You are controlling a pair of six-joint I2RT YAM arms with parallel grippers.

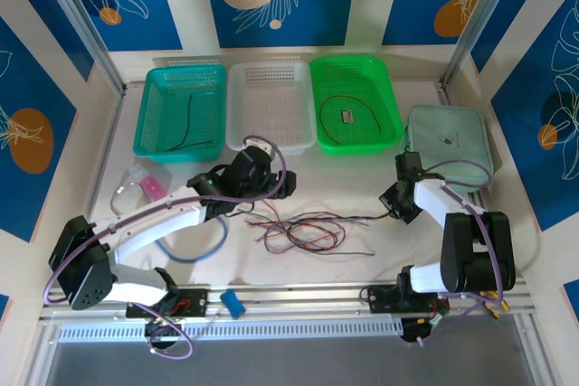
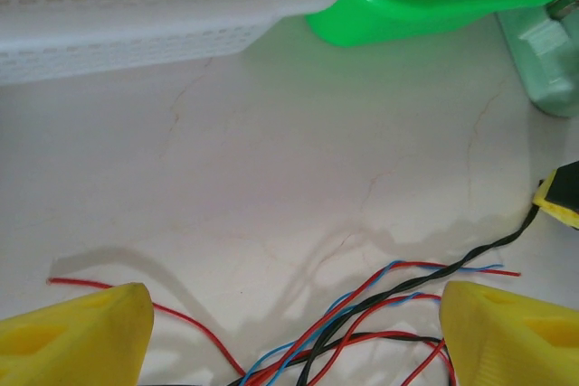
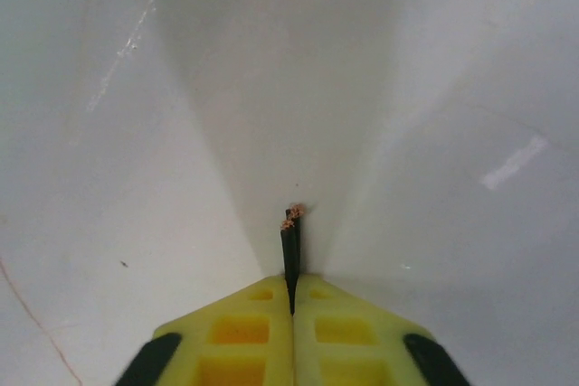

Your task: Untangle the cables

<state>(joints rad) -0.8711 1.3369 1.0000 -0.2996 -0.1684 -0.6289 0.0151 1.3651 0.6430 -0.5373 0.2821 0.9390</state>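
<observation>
Worktop point(image 1: 380, 259): pale, walled on three sides

Cables point(image 1: 303, 230): a loose tangle of thin red, black, brown-orange and pale blue wires lying mid-worktop, between the two arms and nearer than the baskets; in the left wrist view red, blue and black strands point(image 2: 362, 300) cross one another between the yellow fingers point(image 2: 81, 336)

Black cable point(image 1: 366, 218): runs out of the tangle to the right, ending in the right gripper; its two bare copper tips point(image 3: 291, 216) stick out just past the fingers

Left gripper point(image 1: 282, 189): over the left edge of the tangle, fingers spread wide, grasping nothing point(image 2: 291, 318)

Right gripper point(image 1: 391, 212): at the right of the tangle, fingers clenched on the black cable point(image 3: 291, 282)

Teal basket point(image 1: 149, 124): far left, one thin black wire inside

White basket point(image 1: 271, 133): middle of the row, touching the teal one

Green basket point(image 1: 389, 106): right of the white one, holding a dark looped wire and a small tag

Grey-green plastic tray: just right of the green basket

Light-blue hose point(image 1: 206, 249): thick loop under the left arm
</observation>
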